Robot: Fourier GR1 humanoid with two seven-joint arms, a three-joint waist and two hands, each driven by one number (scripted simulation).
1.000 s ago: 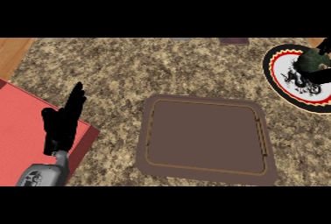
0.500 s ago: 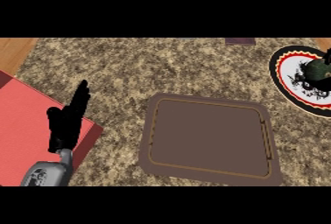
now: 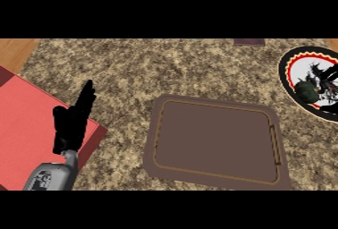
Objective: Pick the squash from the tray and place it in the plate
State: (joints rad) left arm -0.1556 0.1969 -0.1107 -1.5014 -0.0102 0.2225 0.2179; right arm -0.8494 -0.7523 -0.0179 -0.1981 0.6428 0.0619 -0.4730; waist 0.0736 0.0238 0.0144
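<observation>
Counter point(image 3: 165, 67), one tray point(image 3: 218, 138), one plate point(image 3: 285, 71), one squash point(image 3: 305, 89)

Speckled brown counter point(image 3: 165, 67) stretching across whole view. Square brown tray point(image 3: 218, 141) sitting flat near middle, close to round black-rimmed plate point(image 3: 285, 74) lying at right edge, partly cut off. At left, red mat point(image 3: 26, 116) resting flat. Small dark piece point(image 3: 249, 42) showing at far edge.

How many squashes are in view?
1. The squash lies on the plate at the right edge; the tray holds none. The plate is cut off, so more may hide.
</observation>
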